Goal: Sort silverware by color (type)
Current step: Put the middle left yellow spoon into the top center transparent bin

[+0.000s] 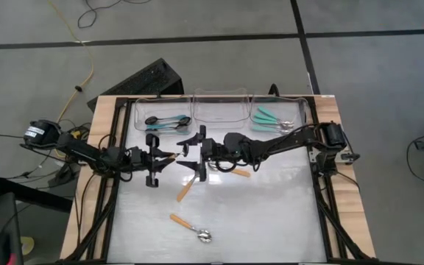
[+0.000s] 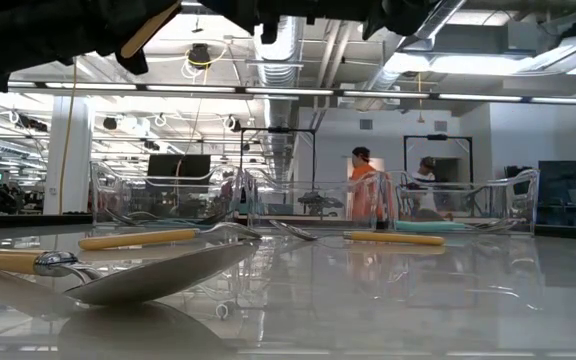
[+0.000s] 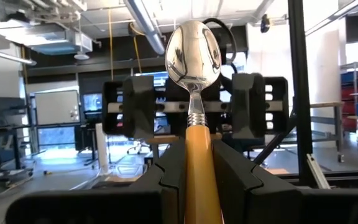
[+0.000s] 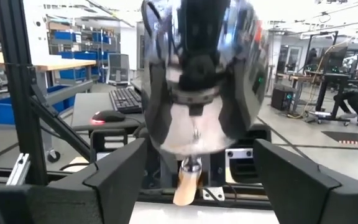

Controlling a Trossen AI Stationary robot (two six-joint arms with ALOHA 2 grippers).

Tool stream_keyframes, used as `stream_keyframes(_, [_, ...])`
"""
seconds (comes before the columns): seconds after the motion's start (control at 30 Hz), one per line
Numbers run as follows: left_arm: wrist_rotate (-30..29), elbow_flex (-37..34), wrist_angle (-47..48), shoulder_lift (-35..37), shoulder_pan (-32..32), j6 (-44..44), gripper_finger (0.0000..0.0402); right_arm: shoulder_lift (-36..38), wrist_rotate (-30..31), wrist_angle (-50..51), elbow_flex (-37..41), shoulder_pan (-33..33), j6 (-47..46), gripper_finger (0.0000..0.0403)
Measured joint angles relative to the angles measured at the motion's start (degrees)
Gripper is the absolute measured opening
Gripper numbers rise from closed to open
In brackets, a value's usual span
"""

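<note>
An orange-handled spoon (image 3: pixel 194 93) was held above the surface (image 1: pixel 271 213), clamped by the left gripper (image 1: pixel 169 156), bowl pointed at the right gripper (image 1: pixel 186 153), whose fingers (image 4: pixel 294 180) were spread apart

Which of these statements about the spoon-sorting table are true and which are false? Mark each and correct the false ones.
1. The left hand is shut on an orange-handled spoon. True.
2. The middle bin holds teal spoons. False: it looks empty; the teal-handled spoons lie in the right bin.
3. The blue-handled spoons lie in the left bin. True.
4. The right hand grips the spoon's bowl. False: its fingers stand open on either side of the bowl.
5. No spoons remain on the table. False: orange-handled ones still lie there.
</note>
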State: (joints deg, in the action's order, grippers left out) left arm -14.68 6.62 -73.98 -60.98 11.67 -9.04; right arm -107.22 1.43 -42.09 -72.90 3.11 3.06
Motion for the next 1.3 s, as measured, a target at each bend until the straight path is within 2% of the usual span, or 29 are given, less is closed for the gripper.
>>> stream_keyframes(0.17, [0.7,0.1,1.5,0.0,-0.4,0.8,0.0041,0.0,0.0,-0.1,0.0,0.3,1.0,0.0306])
stream_keyframes(0.43, [0.7,0.1,1.3,0.0,-0.4,1.2,0.0041,0.0,0.1,0.0,0.0,0.6,1.8,0.0241])
stream_keyframes(0.57, [0.8,0.1,1.3,0.0,-0.4,1.3,0.0041,0.0,0.1,-0.3,0.0,0.6,3.3,0.0179])
stream_keyframes(0.8, [1.4,0.2,1.2,0.0,-0.4,1.6,0.0041,0.0,-0.2,0.8,0.0,0.3,3.0,0.0040])
stream_keyframes(1.13, [1.4,0.2,1.4,0.0,-0.4,1.8,0.0042,0.0,-0.2,1.1,0.0,0.2,2.8,0.0040])
stream_keyframes(1.3, [0.1,0.2,1.6,0.0,-0.4,2.6,0.0071,0.0,0.3,1.4,0.0,0.2,3.2,0.0040])
